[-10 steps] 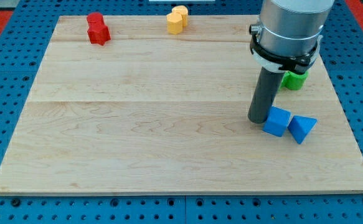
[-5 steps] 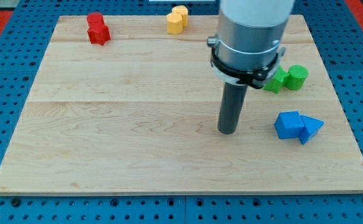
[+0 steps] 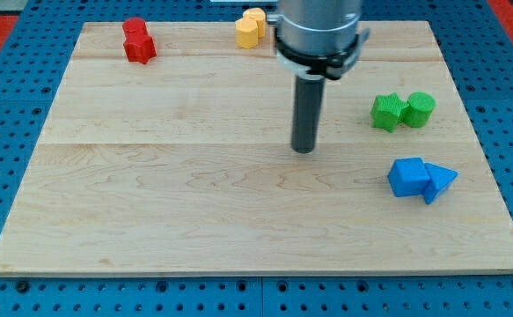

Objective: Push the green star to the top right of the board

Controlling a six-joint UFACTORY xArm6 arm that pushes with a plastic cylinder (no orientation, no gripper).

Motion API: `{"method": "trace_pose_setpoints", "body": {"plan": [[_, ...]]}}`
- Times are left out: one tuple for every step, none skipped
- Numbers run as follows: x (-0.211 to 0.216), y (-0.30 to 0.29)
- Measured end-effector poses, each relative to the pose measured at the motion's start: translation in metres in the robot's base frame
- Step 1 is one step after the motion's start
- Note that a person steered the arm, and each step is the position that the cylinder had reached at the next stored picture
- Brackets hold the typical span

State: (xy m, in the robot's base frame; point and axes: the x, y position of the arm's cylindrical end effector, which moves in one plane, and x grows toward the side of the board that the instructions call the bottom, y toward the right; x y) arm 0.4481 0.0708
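**Tip at mid-board, green star off to the right**

The board (image 3: 150, 176) was a pale wooden panel made of joined planks, with faint seams running across it from the view's left to the view's right. It lay on a blue perforated desk (image 3: 10, 132) dotted with regular rows of holes. A patch of red showed at the view's top left corner and another at the top right. No brand, label or writing could be read anywhere.

The arm carried no pincer, so there was nothing to report as spread or pressed together; it ended in a dark rod below a grey cylindrical body. My tip (image 3: 304, 149) stood near the middle of the board, touching no block.

The green star (image 3: 385, 112) sat on the right half of the board, well apart from my tip and to its right, a little higher in the view. Touching its right side was a green cylinder (image 3: 420, 108).

Below that pair, nearer the view's bottom, a blue cube (image 3: 406, 176) touched a blue triangular block (image 3: 441, 181) on its right.

Along the top edge, a red block (image 3: 137, 40) stood toward the left, and a yellow block (image 3: 251, 27) stood near the centre, just left of the arm's body. Their exact shapes could not be made out.
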Motion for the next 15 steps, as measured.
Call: {"method": "trace_pose_setpoints", "body": {"plan": [[-0.001,0.011],[0.003,0.021],[0.003,0.023],[0.003,0.036],[0.003,0.041],[0.003,0.052],[0.003,0.048],[0.003,0.04],[-0.002,0.071],[-0.023,0.079],[-0.029,0.083],[-0.025,0.078],[-0.017,0.102],[-0.017,0.108],[-0.021,0.108]]}}
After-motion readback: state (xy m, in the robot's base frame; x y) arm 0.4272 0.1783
